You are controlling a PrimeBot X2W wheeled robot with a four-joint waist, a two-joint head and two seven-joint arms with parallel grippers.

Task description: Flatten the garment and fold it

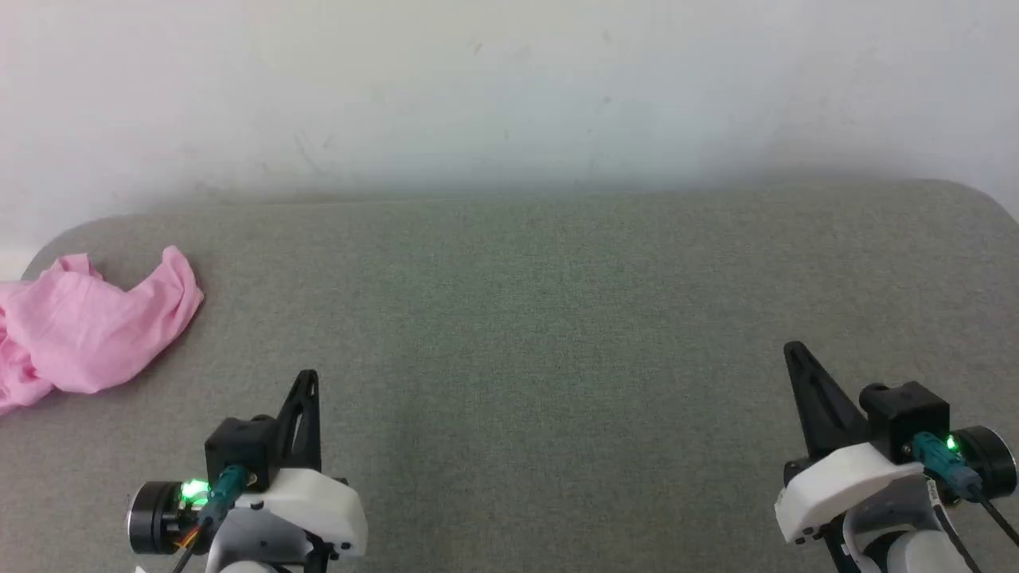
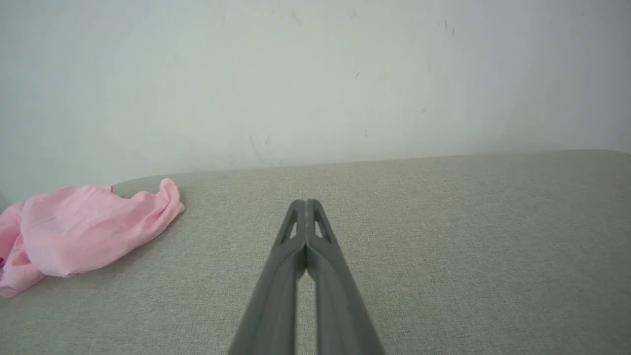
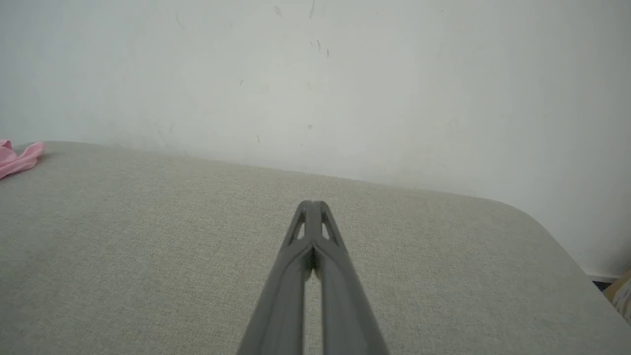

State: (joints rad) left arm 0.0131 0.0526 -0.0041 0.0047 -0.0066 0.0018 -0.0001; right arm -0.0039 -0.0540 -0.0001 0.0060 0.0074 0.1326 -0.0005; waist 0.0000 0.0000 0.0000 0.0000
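Note:
The garment [image 1: 87,326] is a crumpled heap of light pink fabric at the far left edge of the grey padded surface, partly cut off by the head view's left border. It lies bunched at the left in the left wrist view, garment [image 2: 84,229], and a pink corner, garment [image 3: 17,158], peeks in at the right wrist view's left edge. My left gripper [image 1: 309,378] hovers near the front left, shut and empty, to the right of the garment and apart from it. My right gripper [image 1: 794,350] is shut and empty at the front right, far from the cloth.
The grey fabric-covered surface [image 1: 525,318] has rounded back corners and ends against a white wall [image 1: 509,87]. Its right edge falls away to the floor, where a cardboard-coloured object [image 3: 622,296] shows.

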